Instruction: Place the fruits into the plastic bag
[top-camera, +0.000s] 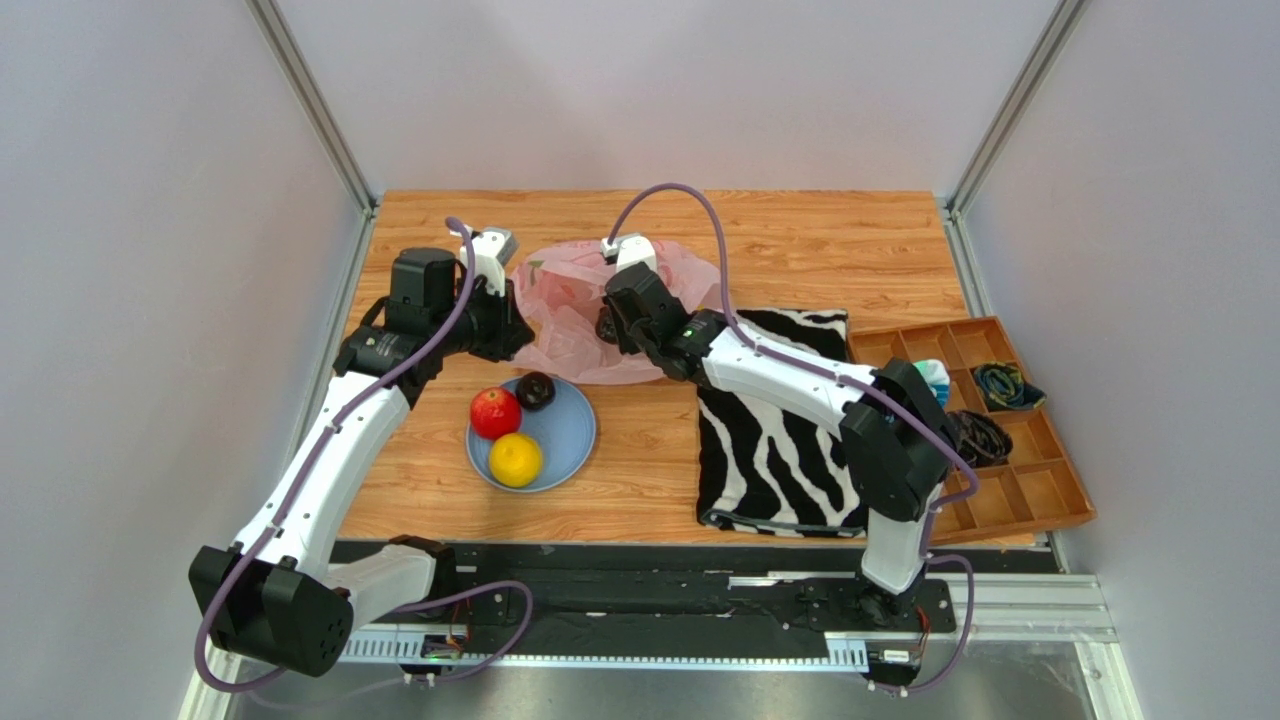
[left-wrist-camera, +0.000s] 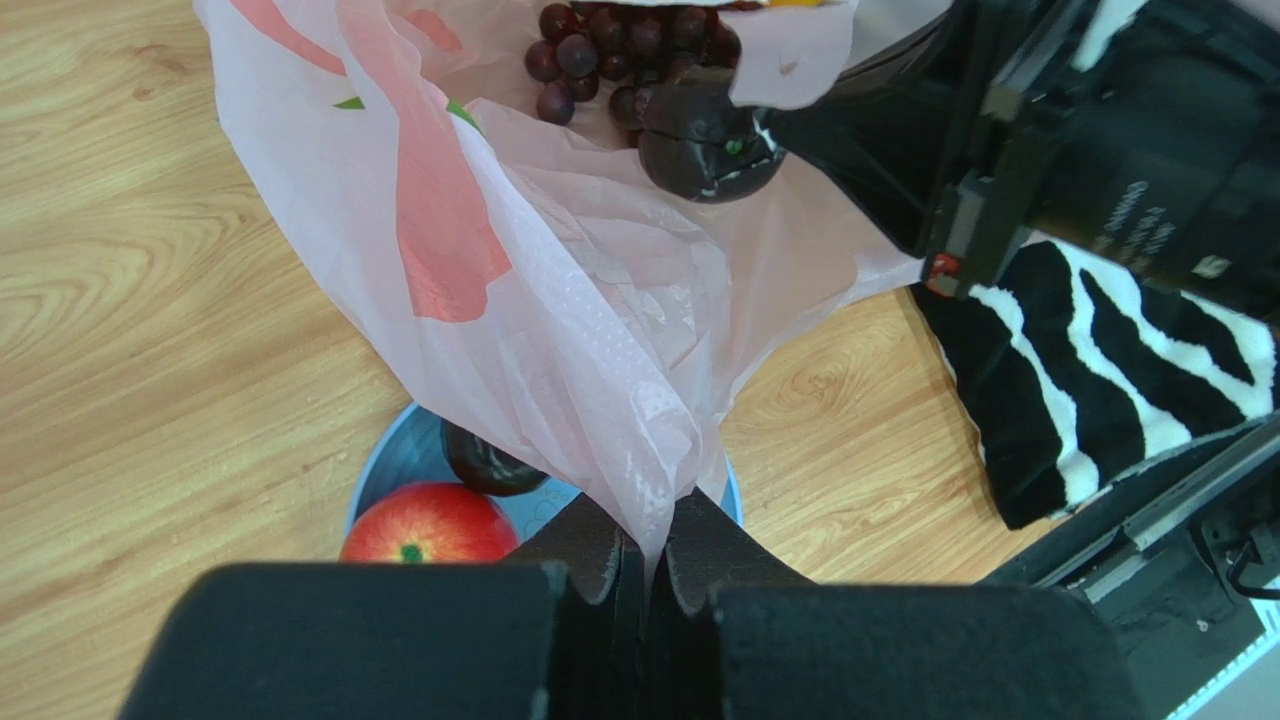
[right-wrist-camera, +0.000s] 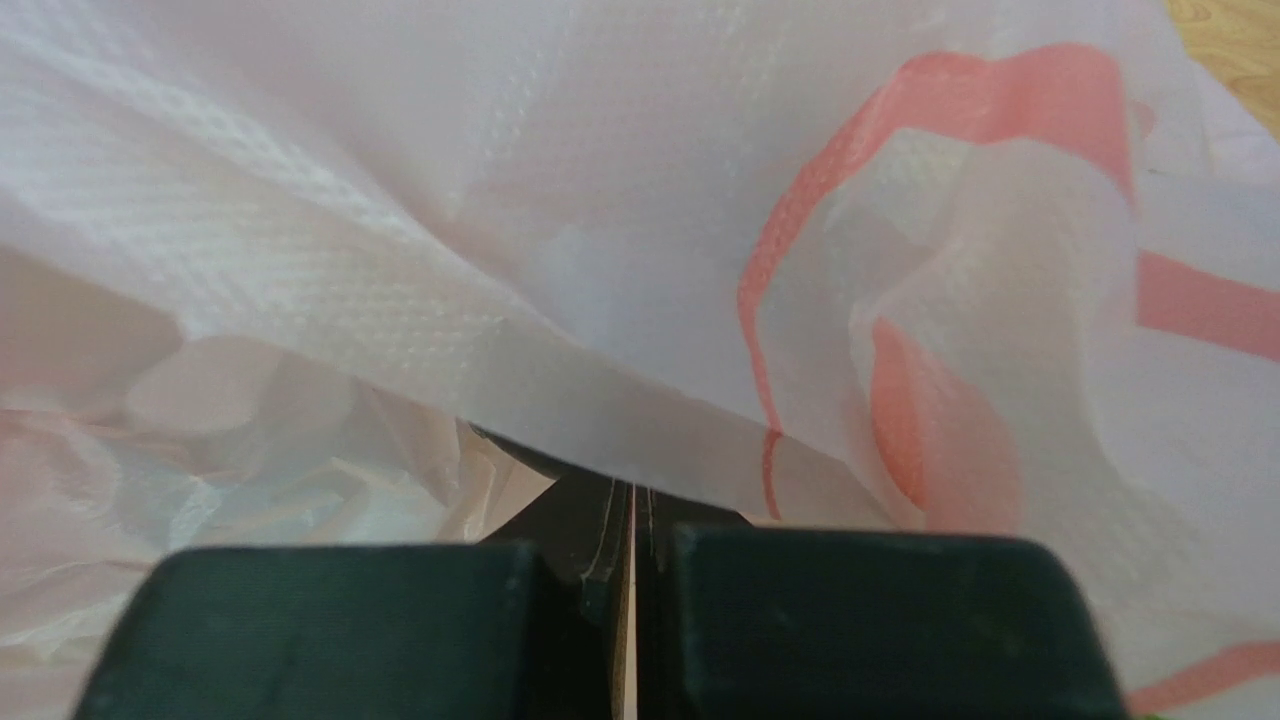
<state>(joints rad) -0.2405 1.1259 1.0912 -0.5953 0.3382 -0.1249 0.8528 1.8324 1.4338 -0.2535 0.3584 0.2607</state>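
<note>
Plastic bag (top-camera: 564, 323) pinched from both sides

Spread across the far middle of the counter (top-camera: 842, 240), thin, pink and translucent, printed with darker pink shapes. Gripped at its left edge by the left tool (left-wrist-camera: 657, 558): fingers pressed together on a gathered fold of film, pulled taut from the body of the bag in the left wrist view. Gripped on the other side by the right tool (right-wrist-camera: 634, 548): fingers likewise pressed together, a thin sliver of film caught between them, more film draped over and ahead.

Inside the open mouth, seen from the left wrist: a dark purple grape bunch (left-wrist-camera: 616, 45) and, just below it, a dark round fruit (left-wrist-camera: 706, 143) resting on the film, close to the black body of the right arm.

Not yet bagged, on the blue plate (top-camera: 574, 443) just nearer than the bag: red apple (top-camera: 495, 413) at the left, yellow-orange citrus (top-camera: 516, 459) touching it on the near side, small dark plum (top-camera: 535, 392) at the far rim.

Right of the plate, a zebra-striped cloth (top-camera: 774, 435) lying flat beneath the right arm, its far edge beside the bag. Further right, at the counter's edge, a wooden compartment tray (top-camera: 1037, 495) holding a few items too small to tell.
</note>
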